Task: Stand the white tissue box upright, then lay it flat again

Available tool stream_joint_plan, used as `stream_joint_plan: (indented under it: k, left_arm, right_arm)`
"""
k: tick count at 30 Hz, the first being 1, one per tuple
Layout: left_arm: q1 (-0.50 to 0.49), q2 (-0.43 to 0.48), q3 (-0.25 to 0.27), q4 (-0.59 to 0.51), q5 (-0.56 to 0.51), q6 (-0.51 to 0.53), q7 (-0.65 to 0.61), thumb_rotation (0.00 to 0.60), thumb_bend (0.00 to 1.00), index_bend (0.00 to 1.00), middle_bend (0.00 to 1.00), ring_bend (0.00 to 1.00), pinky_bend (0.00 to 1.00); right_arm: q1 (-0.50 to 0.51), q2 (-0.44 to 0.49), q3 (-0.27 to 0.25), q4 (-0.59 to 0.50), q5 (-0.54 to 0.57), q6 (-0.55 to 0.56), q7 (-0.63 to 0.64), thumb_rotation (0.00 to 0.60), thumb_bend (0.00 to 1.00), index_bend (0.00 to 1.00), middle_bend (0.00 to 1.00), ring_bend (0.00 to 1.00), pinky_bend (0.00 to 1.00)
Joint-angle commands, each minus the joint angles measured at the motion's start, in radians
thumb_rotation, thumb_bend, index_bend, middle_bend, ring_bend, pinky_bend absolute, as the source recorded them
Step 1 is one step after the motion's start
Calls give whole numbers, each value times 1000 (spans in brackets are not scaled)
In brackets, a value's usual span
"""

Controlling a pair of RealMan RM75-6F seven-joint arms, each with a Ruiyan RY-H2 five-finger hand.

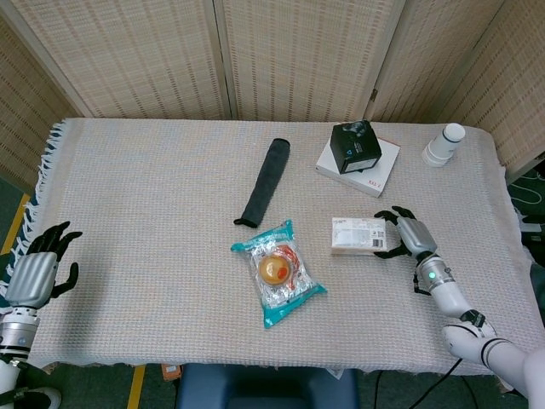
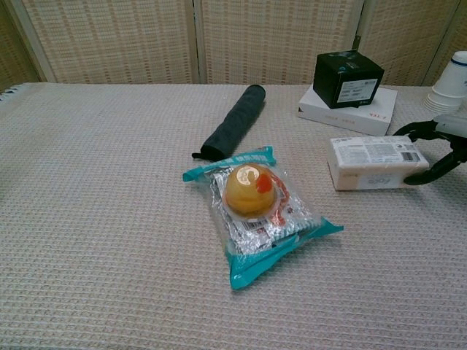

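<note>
Tissue box (image 1: 357, 236) flat on the counter (image 1: 153, 187).
Right robot hand (image 1: 407, 233) cups its end, steadying it; left robot hand (image 1: 38, 266) hangs idle, fingers apart.

Head view sits high up and looks steeply down, so you get the whole cloth-covered table (image 1: 153, 187) edge to edge plus the screen behind. Chest view is way lower and closer, looking down at a slant across the cloth toward that screen. Both catch the snack packet (image 1: 277, 273) (image 2: 255, 213) and rolled umbrella (image 1: 264, 181) (image 2: 233, 121).
</note>
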State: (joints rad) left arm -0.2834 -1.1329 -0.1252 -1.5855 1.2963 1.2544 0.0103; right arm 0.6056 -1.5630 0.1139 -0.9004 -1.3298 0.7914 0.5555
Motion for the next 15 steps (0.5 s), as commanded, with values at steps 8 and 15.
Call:
stream_joint_plan:
  k: [8, 15]
  left_arm:
    - [-1, -2, 1, -1, -3, -3, 7, 600, 551, 191, 0, 0, 118]
    - [-5, -6, 2, 4, -5, -11, 10, 600, 550, 191, 0, 0, 118]
  right_arm:
    - [-28, 54, 20, -97, 19, 48, -88, 600, 68, 38, 0, 0, 0]
    - [-182, 178, -3, -419, -149, 458, -157, 600, 58, 56, 0, 2, 0]
